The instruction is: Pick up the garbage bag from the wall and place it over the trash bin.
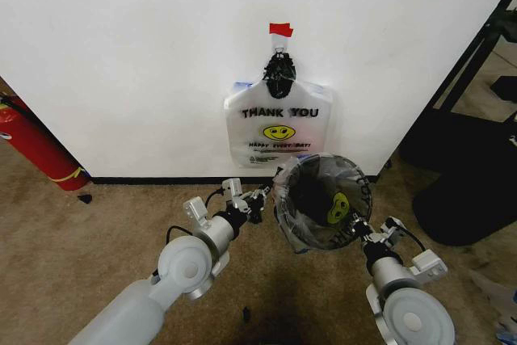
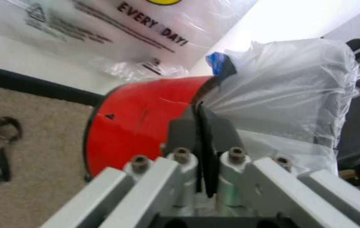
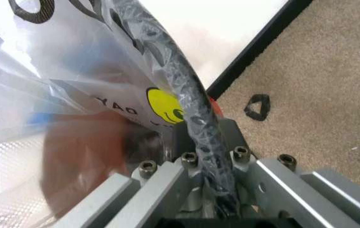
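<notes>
The right hand [image 3: 215, 190] grips the trash bin [image 1: 321, 199] by its rim: in the right wrist view its fingers [image 3: 192, 137] clench the black mesh rim together with the garbage bag [image 1: 349, 208] film wrapped over it. The fingertips are cut off behind the plastic, and the bin's inside is blurred through the film. Just beyond that hand a yellow smiley shows on the bag, turned inward.

The left hand [image 1: 260, 197] sits at the opposite side of the bin. In the left wrist view its fingers [image 2: 215, 137] are pressed together on a dark edge where the bag meets the bin; whether that edge is film alone or rim as well is hard to make out. Just past this hand lie the bin's red base [image 2: 135, 126] and the crinkled bag drawn over the bin's wall, a blue handle loop [image 2: 218, 62] poking out above.

The bin is tipped, its mouth facing up toward the head camera, the bag lining it.

Farther off, beyond both hands, a flat bundle of bags [image 1: 277, 128] hangs on the wall [image 1: 145, 54] under a black knot [image 1: 280, 72] and a piece of red tape [image 1: 280, 30]. Carpet floor [image 1: 73, 240] lies below.
</notes>
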You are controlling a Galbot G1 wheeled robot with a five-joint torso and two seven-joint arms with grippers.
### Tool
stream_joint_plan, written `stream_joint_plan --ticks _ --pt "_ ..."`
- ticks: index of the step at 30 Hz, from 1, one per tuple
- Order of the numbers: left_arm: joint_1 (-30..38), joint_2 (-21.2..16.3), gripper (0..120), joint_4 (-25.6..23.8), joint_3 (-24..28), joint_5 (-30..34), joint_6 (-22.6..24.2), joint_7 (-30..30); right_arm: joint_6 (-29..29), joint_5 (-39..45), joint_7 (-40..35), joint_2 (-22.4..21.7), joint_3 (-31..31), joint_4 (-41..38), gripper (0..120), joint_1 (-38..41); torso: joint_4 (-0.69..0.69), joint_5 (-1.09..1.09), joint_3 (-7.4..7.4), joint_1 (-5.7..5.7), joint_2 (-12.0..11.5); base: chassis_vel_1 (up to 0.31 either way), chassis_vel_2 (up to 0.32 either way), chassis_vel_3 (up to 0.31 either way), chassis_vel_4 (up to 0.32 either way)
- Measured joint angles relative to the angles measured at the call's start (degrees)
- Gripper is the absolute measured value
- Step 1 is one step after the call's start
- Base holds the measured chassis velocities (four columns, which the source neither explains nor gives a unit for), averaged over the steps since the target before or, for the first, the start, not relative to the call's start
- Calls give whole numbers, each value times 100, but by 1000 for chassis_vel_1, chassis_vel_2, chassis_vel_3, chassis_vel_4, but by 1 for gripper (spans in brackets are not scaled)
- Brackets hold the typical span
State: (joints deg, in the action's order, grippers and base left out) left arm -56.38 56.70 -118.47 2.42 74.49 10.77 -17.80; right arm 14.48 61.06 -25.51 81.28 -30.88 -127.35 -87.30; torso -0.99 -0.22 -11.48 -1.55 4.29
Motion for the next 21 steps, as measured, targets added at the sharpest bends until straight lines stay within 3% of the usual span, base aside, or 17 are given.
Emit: stream_joint_plan --ticks 4,8,13,17,21 --pt "-126 -120 16 -106 -155 -195 3 -6 103 29 -37 -9 -34 0 0 9 0 0 0 0 0 0 0 0 0" --pt "-397 -317 32 -218 -302 -1181 -231 -47 277 55 -75 -64 -81 -1 0 26 0 0 0 0 0 0 0 0 0" --pt "-833 -451 50 -375 -590 -1775 -392 -29 662 146 -335 -132 -143 -29 0 82 1 -1 0 0 0 0 0 0 0" --pt "-1447 -504 66 -360 -746 -3116 -1252 16 1581 456 -756 -215 -301 -58 0 108 -1 1 0 0 0 0 0 0 0" --pt "-1918 -245 79 -218 -884 -4167 -1921 17 1901 631 -894 -210 -352 -84 0 110 0 -2 0 0 0 0 0 0 0"
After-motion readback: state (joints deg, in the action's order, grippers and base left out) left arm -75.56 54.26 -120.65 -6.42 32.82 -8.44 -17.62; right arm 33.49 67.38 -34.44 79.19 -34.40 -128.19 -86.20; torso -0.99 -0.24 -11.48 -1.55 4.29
